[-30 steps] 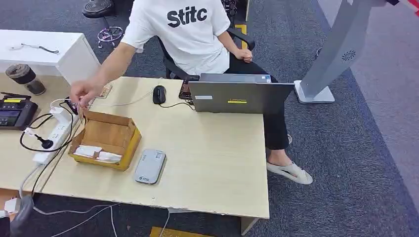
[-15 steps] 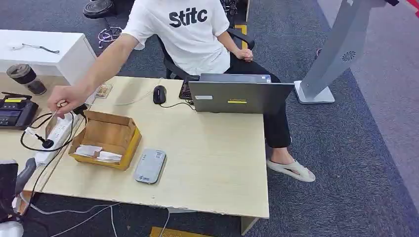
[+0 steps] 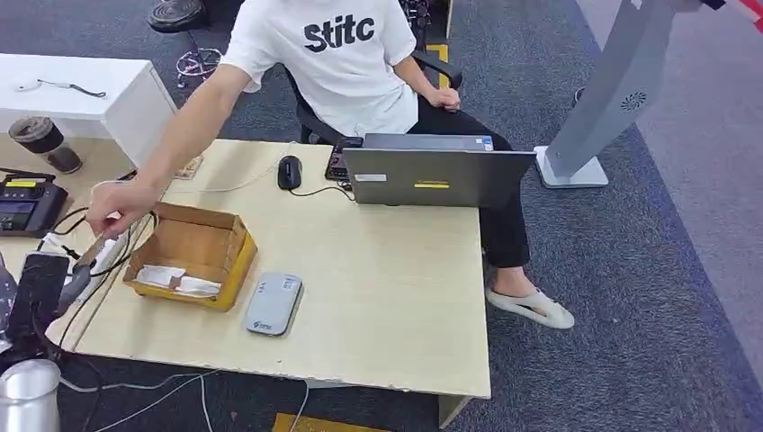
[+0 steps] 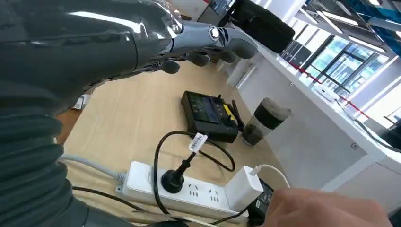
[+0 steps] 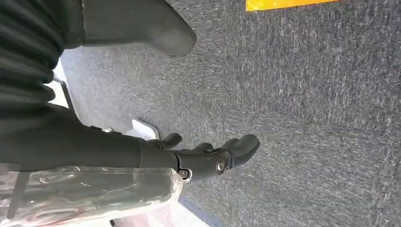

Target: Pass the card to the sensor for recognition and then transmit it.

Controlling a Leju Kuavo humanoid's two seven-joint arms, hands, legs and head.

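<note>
Left hand moving level at desk edge; person's hand lowering over power strip

Left hand: now further in at the table's left edge than half a second ago, holding nothing, fingers loosely apart above the desk surface.
Right hand: hanging over grey carpet, fingers slightly curled and apart, gripping nothing.
Person's hand: moving down and toward the robot since the earlier frame, now reaching over the power strip beside the cardboard box.
Card: whether the person's hand is carrying it cannot be told; white pieces are lying in the box, unidentifiable.
Sensor: grey reader lying flat just beside the box, unmoved.
Laptop: standing unchanged at the table's far edge.
</note>
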